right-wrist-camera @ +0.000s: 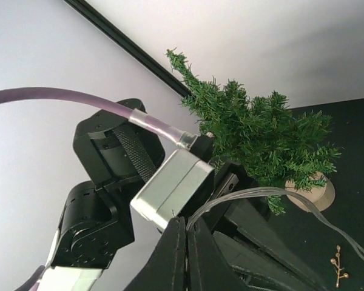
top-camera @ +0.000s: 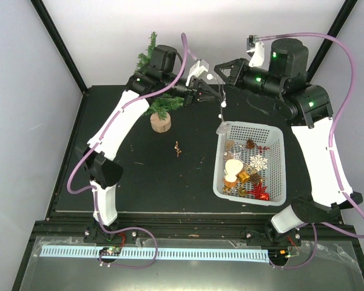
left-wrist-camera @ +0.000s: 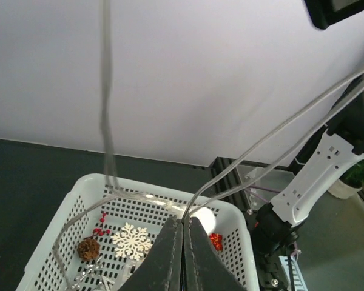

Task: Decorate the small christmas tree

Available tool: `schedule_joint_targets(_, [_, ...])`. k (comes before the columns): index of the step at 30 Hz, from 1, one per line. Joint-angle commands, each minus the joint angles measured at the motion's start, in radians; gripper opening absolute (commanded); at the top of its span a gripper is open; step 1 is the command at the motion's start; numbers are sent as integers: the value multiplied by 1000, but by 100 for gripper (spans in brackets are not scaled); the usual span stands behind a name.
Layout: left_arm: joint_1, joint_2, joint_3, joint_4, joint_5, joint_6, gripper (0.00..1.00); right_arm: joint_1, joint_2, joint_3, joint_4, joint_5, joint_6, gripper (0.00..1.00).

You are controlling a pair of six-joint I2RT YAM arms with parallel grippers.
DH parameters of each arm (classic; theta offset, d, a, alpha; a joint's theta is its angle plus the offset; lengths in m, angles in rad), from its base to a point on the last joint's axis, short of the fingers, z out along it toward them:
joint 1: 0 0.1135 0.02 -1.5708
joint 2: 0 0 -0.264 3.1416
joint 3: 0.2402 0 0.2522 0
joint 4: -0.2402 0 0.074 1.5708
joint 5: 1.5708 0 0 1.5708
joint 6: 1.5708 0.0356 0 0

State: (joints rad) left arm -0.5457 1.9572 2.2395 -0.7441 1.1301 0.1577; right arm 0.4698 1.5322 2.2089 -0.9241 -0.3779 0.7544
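Observation:
The small christmas tree (top-camera: 161, 103) stands on its wood disc base (top-camera: 160, 122) at the back left, partly behind my left arm. It also shows in the right wrist view (right-wrist-camera: 261, 130). A clear light-string wire (top-camera: 222, 110) hangs from the two grippers down toward the white basket (top-camera: 218, 167). My left gripper (top-camera: 211, 92) is shut on this wire (left-wrist-camera: 109, 145) above the basket's rim (left-wrist-camera: 242, 242). My right gripper (top-camera: 221, 68) is shut on the same wire (right-wrist-camera: 261, 194), close to the left gripper, to the right of the tree.
The basket holds a white snowflake (top-camera: 258, 162), a pine cone (top-camera: 250, 144), red berries (left-wrist-camera: 100, 227), a red gift (top-camera: 259, 191) and other ornaments. A gold twig (top-camera: 178, 148) lies on the black table in front of the tree. White walls stand close behind.

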Motion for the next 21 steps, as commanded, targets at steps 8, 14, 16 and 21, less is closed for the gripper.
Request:
schedule_joint_targets(8, [-9, -52, 37, -66, 23, 83, 21, 6, -29, -102, 59, -13, -11, 1])
schedule_joint_targets(14, [-10, -60, 32, -81, 22, 98, 40, 6, -37, -131, 83, -23, -1, 1])
schedule_joint_targets(16, [-9, -63, 23, -86, 28, 105, 34, 6, -34, -127, 82, -23, -1, 1])
schedule_joint_targets(21, [-10, -65, 8, -82, 46, 101, 36, 6, -28, -126, 87, -30, 3, 1])
